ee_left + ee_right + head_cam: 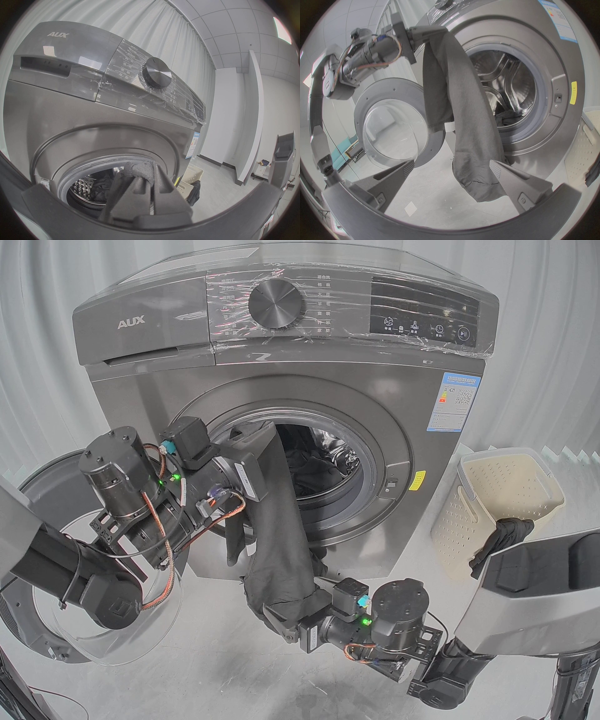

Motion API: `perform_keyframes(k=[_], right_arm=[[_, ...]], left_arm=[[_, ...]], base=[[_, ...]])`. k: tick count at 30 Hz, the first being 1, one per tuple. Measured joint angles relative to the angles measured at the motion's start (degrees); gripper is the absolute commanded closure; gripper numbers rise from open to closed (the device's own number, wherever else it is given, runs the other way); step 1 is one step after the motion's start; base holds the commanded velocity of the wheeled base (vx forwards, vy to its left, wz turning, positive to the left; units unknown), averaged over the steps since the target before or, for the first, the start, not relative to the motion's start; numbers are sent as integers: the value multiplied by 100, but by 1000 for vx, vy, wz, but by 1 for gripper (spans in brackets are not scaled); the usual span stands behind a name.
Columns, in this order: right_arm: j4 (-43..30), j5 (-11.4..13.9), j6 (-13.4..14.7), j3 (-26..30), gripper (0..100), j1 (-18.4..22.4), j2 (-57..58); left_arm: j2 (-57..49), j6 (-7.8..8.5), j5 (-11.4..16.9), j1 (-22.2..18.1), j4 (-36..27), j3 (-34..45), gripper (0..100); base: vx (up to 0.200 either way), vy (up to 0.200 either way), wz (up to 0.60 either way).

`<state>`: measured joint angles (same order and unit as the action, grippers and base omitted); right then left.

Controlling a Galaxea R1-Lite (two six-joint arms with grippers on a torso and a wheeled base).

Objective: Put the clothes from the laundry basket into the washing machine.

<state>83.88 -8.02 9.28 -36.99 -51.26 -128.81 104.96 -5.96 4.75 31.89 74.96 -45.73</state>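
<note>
dark grey garment (281, 534): a long piece of cloth hanging from my left gripper (142, 179) at the upper left of the drum opening, down across the door seal, to my right gripper (453, 175) near the floor; it hangs in front of the opening, and a shorter fold with a white tag hangs beside the main length
left gripper: my fingers are pressed together on the top edge of the dark grey garment, with a bunched bit of cloth showing above the tips; I hold it raised just before the washing machine (156, 334), level with the top of the opening
right gripper: my fingers are spread wide, low in front of the machine; the bottom end of the dark grey garment hangs between them, close against one finger, and I cannot tell whether it rests on it
washing machine: grey metal front-loader with clear film over the control panel and a round dial (276, 304) in the middle of it
door (390, 89): round, with a glass window, swung wide open on my left side
drum (518, 78): ribbed steel, with dark clothes (506, 117) lying in a heap at its bottom
laundry basket (519, 480): cream perforated plastic, standing on the floor just to the right of the machine
black garment (506, 537): draped over the near rim of the laundry basket, partly hanging down its outer wall
floor (206, 671): pale grey and smooth
curtain (37, 321): pale and pleated, behind the machine
</note>
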Motion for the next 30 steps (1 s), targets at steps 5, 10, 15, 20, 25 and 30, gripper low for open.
perform_keyframes(k=[5, 10, 15, 20, 25, 30], right_arm=[[-297, 88, -15, -433, 0, 27, -271], [-528, 162, -17, -855, 0, 38, -601], [-803, 201, -22, -1293, 0, 60, -934], [-1247, 340, -20, -1783, 0, 113, -1185], [-1660, 368, -11, -2299, 0, 151, -1395], [-1893, 323, -6, -2800, 0, 207, -1629]], left_arm=[[-2, 0, -2, 9, -10, -22, 100], [-5, 0, -2, 16, -11, -27, 100], [-11, 0, -5, 22, -10, -13, 100], [-17, 0, -5, 24, 1, 9, 100], [-22, 0, -2, 20, 20, 24, 100], [-22, -5, -2, 20, 37, 39, 100]], base=[[0, 0, 0], [0, 0, 0], [0, 0, 0], [0, 0, 0], [0, 0, 0], [0, 0, 0]])
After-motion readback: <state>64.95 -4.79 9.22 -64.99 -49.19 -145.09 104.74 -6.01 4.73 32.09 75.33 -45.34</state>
